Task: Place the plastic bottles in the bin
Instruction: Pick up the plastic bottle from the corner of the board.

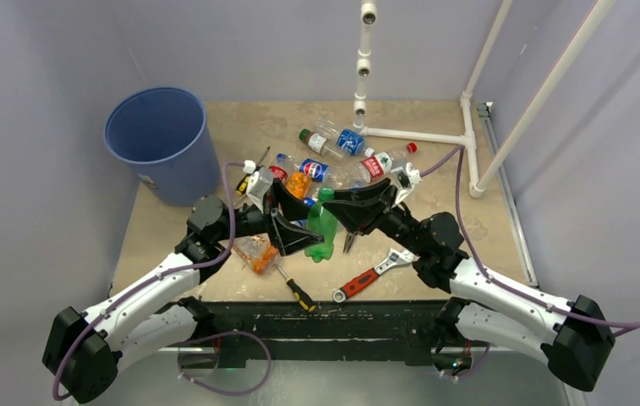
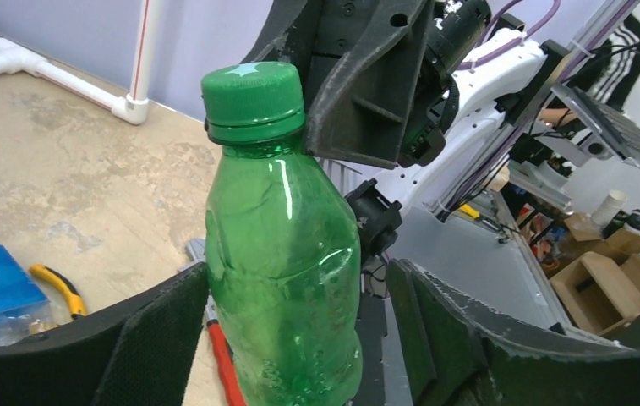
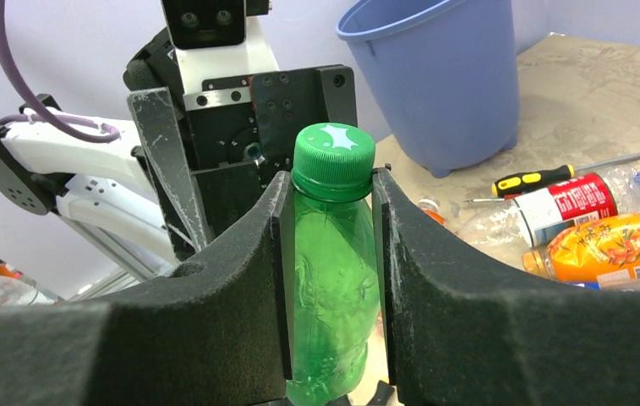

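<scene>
A green bottle [image 1: 323,227] is upright between both grippers above the table's middle. My right gripper [image 1: 336,208] is shut on it just under the cap; the right wrist view shows both fingers pressed against the green bottle [image 3: 330,279]. My left gripper [image 1: 306,241] is open around its lower body: in the left wrist view the bottle [image 2: 282,279] touches the left finger [image 2: 151,338] and stands clear of the right one [image 2: 434,330]. Several more bottles [image 1: 337,161] lie behind it, and a crushed orange one [image 1: 257,252] lies under the left arm. The blue bin [image 1: 164,144] stands far left.
A yellow-handled screwdriver [image 1: 297,289], a red-handled wrench [image 1: 375,275] and pliers [image 1: 348,242] lie near the front edge. A white pipe frame [image 1: 422,135] runs along the back right. Another screwdriver [image 3: 553,176] lies by the bottles near the bin [image 3: 439,76].
</scene>
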